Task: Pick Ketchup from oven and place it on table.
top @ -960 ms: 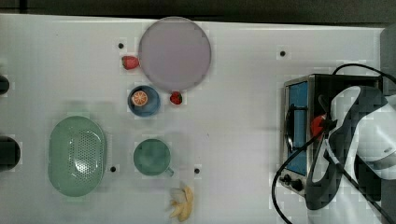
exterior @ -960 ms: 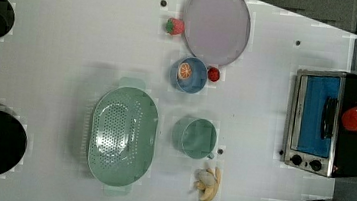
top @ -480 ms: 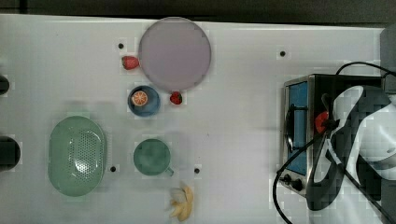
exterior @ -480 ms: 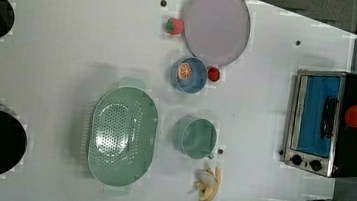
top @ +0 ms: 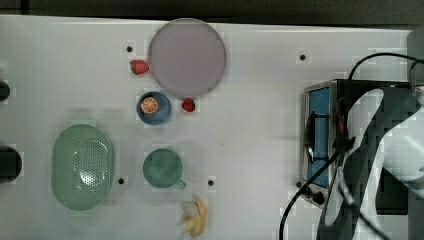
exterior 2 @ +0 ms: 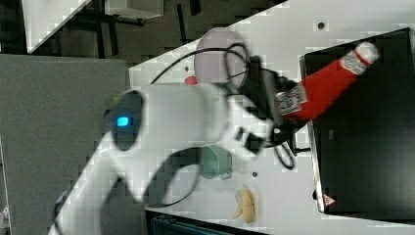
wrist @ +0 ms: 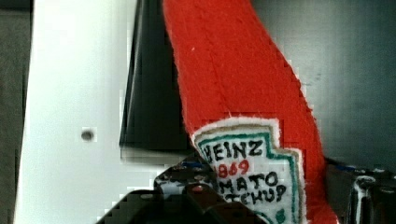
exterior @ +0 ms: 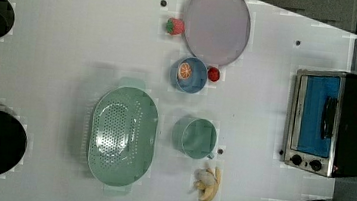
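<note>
Now the gripper (exterior 2: pixel 284 110) has clamped the Ketchup (exterior 2: pixel 329 83) atop the oven (exterior 2: pixel 367 147).

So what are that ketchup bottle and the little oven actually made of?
The ketchup bottle looks like soft red felt or fabric rather than plastic: its surface is fuzzy, and the label has lettering that looks stitched. The oven looks like black painted metal with a shiny silver front frame and a blue-tinted glass door, though it could be a toy.

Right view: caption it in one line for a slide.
Gripper closed on the ketchup by its label end, the bottle tilted over the oven, cap pointing away from the arm.
</note>
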